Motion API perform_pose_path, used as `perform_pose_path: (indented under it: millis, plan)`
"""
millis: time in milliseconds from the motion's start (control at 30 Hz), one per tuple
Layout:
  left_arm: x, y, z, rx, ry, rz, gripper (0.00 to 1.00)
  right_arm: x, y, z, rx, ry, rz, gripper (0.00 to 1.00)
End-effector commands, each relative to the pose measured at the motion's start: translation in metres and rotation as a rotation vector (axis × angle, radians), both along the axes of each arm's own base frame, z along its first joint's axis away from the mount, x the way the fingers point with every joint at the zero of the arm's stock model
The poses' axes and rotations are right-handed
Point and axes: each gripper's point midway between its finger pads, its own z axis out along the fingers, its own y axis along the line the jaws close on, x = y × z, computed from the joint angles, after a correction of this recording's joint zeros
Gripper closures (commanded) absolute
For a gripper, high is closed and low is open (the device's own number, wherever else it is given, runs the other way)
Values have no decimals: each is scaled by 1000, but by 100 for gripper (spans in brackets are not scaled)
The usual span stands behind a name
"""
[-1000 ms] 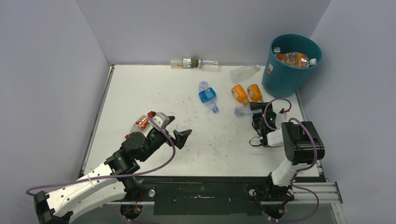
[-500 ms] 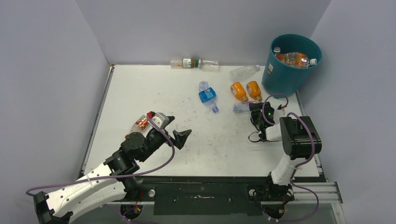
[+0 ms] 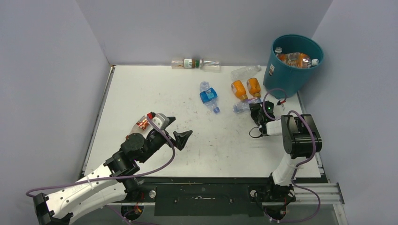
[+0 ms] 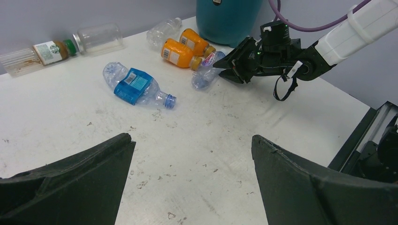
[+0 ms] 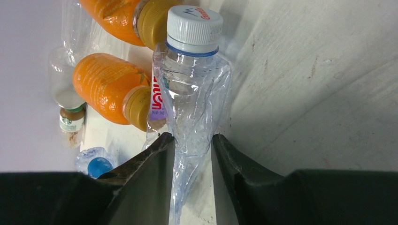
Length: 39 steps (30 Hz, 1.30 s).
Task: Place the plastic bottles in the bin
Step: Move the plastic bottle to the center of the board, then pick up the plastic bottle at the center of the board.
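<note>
**Top view.** The bin (image 3: 285,78) stands at the upper right of the frame. Several bottles (image 3: 294,59), orange and clear, already lie inside it. On the table (image 3: 141,89) you count eight more:
- a green-capped bottle (image 3: 184,63) and a clear jar (image 3: 211,64) against the back wall, top centre
- a clear bottle (image 3: 244,72) just left of the bin
- two orange bottles (image 3: 238,90) side by side below that one
- a blue-labelled bottle (image 3: 208,96) at centre
- a crumpled clear bottle (image 3: 241,107) just below the orange pair
- a red-labelled bottle (image 3: 143,124) at centre left, partly under your left arm

Your right gripper (image 3: 253,108) is at the crumpled one. Your left gripper (image 3: 173,129) hovers over bare table, near the red-labelled bottle.

**Left wrist view.** The left claw's fingers sit in the two lower corners, spread wide, with nothing between them. At the upper right, the right claw lies low on the table with its tip at the crumpled bottle.

**Right wrist view.** Both fingers (image 5: 152,161) press the crumpled bottle's flattened body from either side, so the claw is narrow and holding it. The white cap points to the top of the frame. The bottle looks to be down on the table. Whether it touches the orange caps just left of it, you cannot tell.

**Judgement.** The task is partly done. The grasp looks made, but the lift and the carry to the bin are not yet done. After that, seven bottles are left.
</note>
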Motion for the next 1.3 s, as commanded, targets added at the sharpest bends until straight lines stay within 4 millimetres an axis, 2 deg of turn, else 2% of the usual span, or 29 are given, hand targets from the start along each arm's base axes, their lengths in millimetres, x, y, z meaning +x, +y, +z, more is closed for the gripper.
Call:
perform_pose_path:
  millis: [0, 133, 367, 533, 667, 733, 833, 967, 1033, 1100, 1233, 1267]
  plan:
    - [-5, 2, 34, -64, -55, -14, 4, -60, -3, -55, -79, 277, 60, 81]
    - [-6, 1, 35, -68, -59, -20, 4, -65, 5, -28, -133, 225, 121, 86]
    - [-8, 2, 38, -78, -62, -27, 4, -87, 18, 18, -229, 147, 260, 88]
    - [-8, 0, 37, -80, -57, -36, 4, -110, 54, 43, -317, 111, 510, 89]
    - [-9, -3, 35, -72, -51, -47, 4, -134, 77, 35, -369, 197, 715, 88]
    - [-9, -3, 35, -71, -50, -50, 4, -144, 82, 30, -405, 242, 779, 88]
    - [-9, -4, 34, -67, -49, -50, 4, -155, 88, 28, -488, 289, 855, 88]
    - [-9, -8, 29, -53, -39, -68, 4, -168, 113, 27, -591, 342, 994, 85]
    - [-10, -12, 27, -40, -31, -81, 4, -172, 122, 20, -636, 374, 1037, 79]
    - [-10, -14, 24, -30, -23, -89, 4, -173, 125, 14, -652, 389, 1047, 68]
    - [-10, -15, 22, -20, -19, -88, 4, -174, 135, 10, -638, 381, 1054, 28]
    - [-10, -15, 22, -21, -19, -87, 4, -175, 137, 10, -639, 379, 1057, 23]
